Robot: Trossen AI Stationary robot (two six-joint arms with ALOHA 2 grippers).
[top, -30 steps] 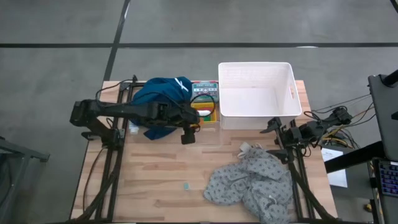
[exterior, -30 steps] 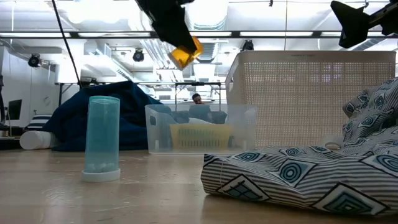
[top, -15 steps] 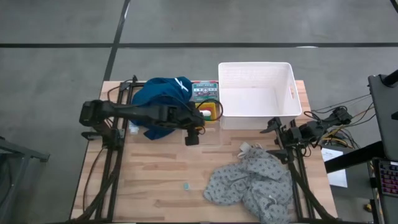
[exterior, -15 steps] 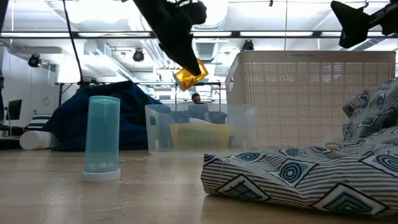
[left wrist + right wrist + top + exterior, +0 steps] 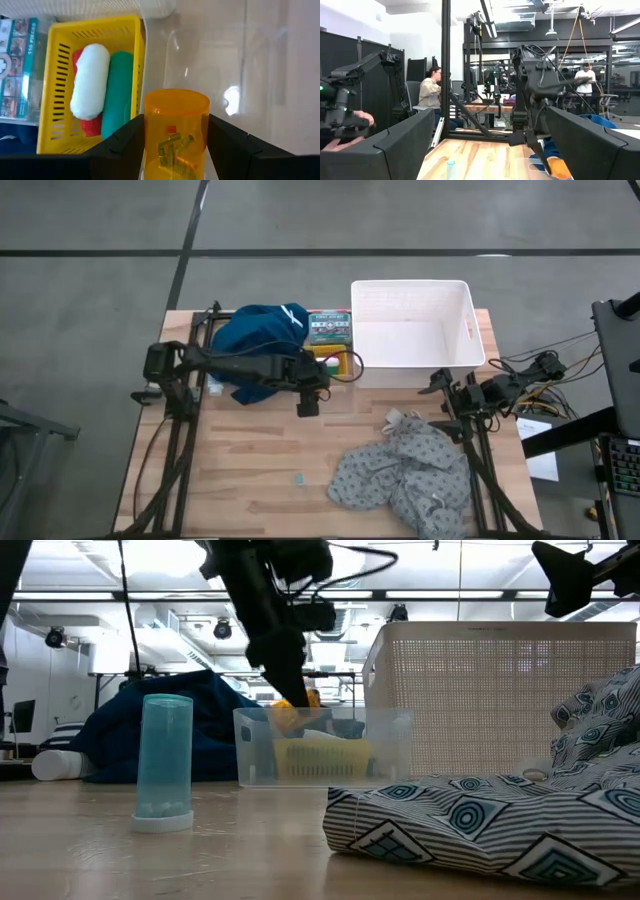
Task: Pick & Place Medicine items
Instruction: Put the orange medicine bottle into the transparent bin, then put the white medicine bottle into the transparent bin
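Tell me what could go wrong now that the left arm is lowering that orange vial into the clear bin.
The left gripper holds the orange vial close above the clear bin, near the yellow basket. Released here, the vial might clip the basket's wall, tip, or roll.

a dark arm (image 5: 265, 610) reaches down, an orange vial (image 5: 292, 712) at its tip dipping into a clear bin (image 5: 322, 745). a blue tube (image 5: 166, 762) stands left of the bin, patterned cloth (image 5: 490, 815) right, a white basket (image 5: 500, 695) behind.
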